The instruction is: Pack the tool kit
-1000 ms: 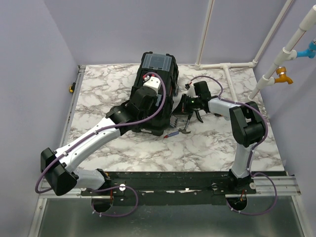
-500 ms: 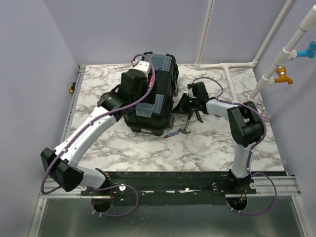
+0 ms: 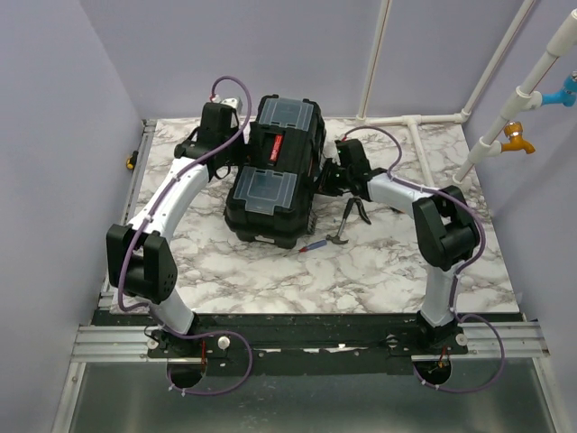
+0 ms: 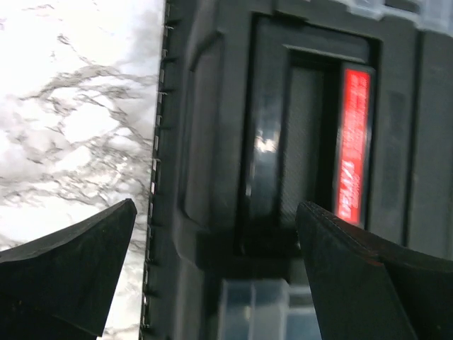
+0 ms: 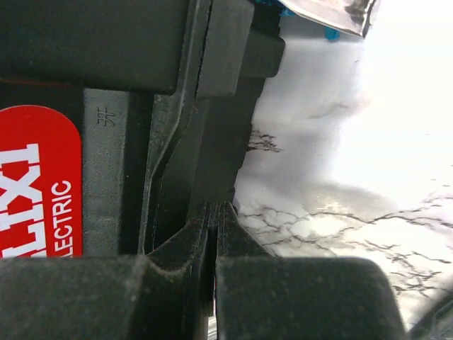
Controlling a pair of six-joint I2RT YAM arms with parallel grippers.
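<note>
The black toolbox (image 3: 275,185) lies in the middle of the table with its lid down, showing two grey translucent compartments and a red handle label (image 3: 277,147). My left gripper (image 3: 233,152) is open and empty over the box's left edge. In the left wrist view it (image 4: 216,205) frames the lid recess and the red label (image 4: 352,142). My right gripper (image 3: 326,179) is shut and empty against the box's right side; the right wrist view shows its closed fingertips (image 5: 216,209) beside the black wall and a red label (image 5: 35,184). Pliers (image 3: 353,210), a hammer (image 3: 339,237) and a screwdriver (image 3: 314,245) lie on the table right of the box.
White pipes (image 3: 410,122) run along the back right of the marble table (image 3: 388,271). A yellow-black fitting (image 3: 132,162) sits at the left edge. Purple walls stand behind and to the left. A shiny metal piece with teal bits (image 5: 329,14) shows at the top of the right wrist view.
My left arm swung off the top of the toolbox to its back left, uncovering the whole lid. My right gripper edged closer to the box's right side.
</note>
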